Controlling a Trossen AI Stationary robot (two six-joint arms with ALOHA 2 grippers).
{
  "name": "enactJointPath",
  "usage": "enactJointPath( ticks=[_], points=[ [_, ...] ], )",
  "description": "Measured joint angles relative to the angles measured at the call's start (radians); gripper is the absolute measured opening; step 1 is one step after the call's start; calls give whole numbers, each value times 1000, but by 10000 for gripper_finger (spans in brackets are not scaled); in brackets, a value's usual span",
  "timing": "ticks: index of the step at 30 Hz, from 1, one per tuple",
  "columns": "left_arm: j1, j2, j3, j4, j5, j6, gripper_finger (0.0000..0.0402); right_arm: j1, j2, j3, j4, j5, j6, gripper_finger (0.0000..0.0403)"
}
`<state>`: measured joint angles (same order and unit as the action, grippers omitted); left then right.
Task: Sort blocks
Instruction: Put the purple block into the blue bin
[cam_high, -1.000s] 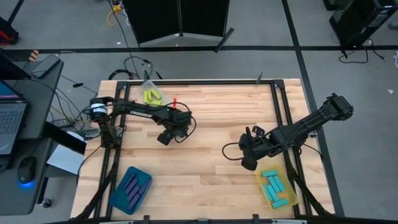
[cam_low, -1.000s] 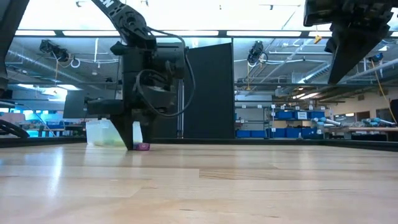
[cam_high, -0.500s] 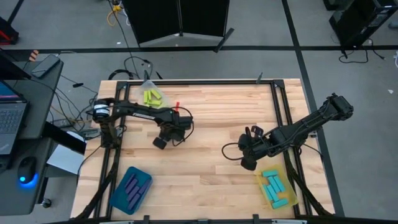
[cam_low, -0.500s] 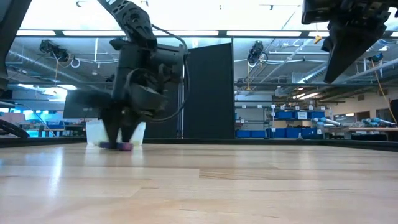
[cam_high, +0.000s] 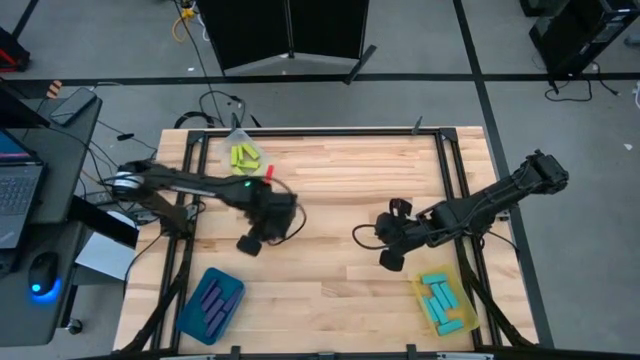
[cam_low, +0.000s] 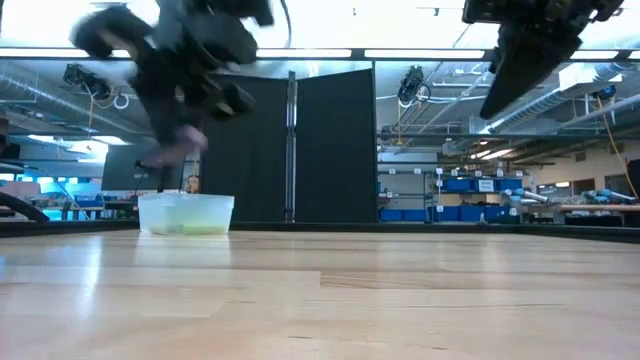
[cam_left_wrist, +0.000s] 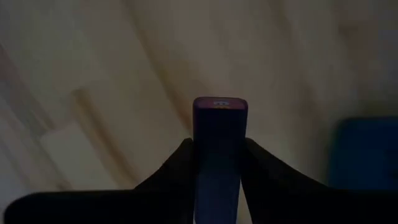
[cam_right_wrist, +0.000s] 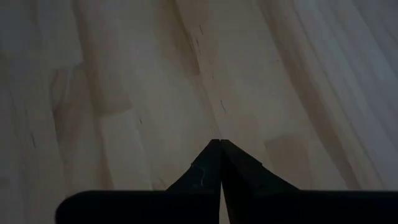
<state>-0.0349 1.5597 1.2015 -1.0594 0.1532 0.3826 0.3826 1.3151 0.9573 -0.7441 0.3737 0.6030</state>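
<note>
My left gripper (cam_high: 248, 243) hangs above the table's left half, shut on a purple block (cam_left_wrist: 219, 124). In the low view the gripper shows blurred, high over the table, with the block (cam_low: 188, 137) at its tip. My right gripper (cam_high: 389, 260) hovers over the table's right half, beside the yellow tray (cam_high: 443, 302). Its fingers (cam_right_wrist: 221, 149) are shut with nothing between them. Cyan blocks (cam_high: 438, 298) lie in the yellow tray, purple blocks (cam_high: 214, 298) in the teal tray (cam_high: 190, 318), and yellow-green blocks (cam_high: 245, 155) in the clear tray (cam_low: 186, 213). My left gripper pinches the purple block between its two fingers, one on each long side (cam_left_wrist: 200, 149). The block lies along the fingers, and its free end (cam_left_wrist: 219, 103) sticks out past their tips. The block is lifted clear of the table.
The teal tray stands at the near left corner, the yellow tray at the near right, and the clear tray at the far left by the frame. Bare wood (cam_high: 330, 200) lies between the two arms. Black frame rails (cam_high: 455, 180) run along the table's sides.
My left gripper has shut on the purple block that lay on the table, lifted it clear, and swung up and toward the near left, toward the teal tray. My right gripper has drifted a little toward the table's left.
</note>
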Motion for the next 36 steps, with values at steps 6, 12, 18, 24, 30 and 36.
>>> enactJointPath(
  ticks=[6, 12, 18, 24, 30, 36],
  points=[
    [-202, -95, -12, -56, -1, -262, 100, -26, 9, 0, 79, 0, -93, 15],
    [-436, -114, -13, -50, 17, -606, 100, -37, 34, 0, 108, 0, -133, 12],
    [-621, -114, -14, -37, -37, -959, 100, -38, 74, 0, 143, -17, -136, 17],
    [-725, -178, -134, 148, -96, -1185, 100, -39, 107, 0, 193, -27, -170, 11],
    [-801, -276, -329, 283, -167, -1422, 100, -46, 108, 0, 222, -35, -196, 16],
    [-832, -303, -461, 343, -164, -1689, 100, -62, 108, 0, 229, -47, -207, 12]
  ],
)
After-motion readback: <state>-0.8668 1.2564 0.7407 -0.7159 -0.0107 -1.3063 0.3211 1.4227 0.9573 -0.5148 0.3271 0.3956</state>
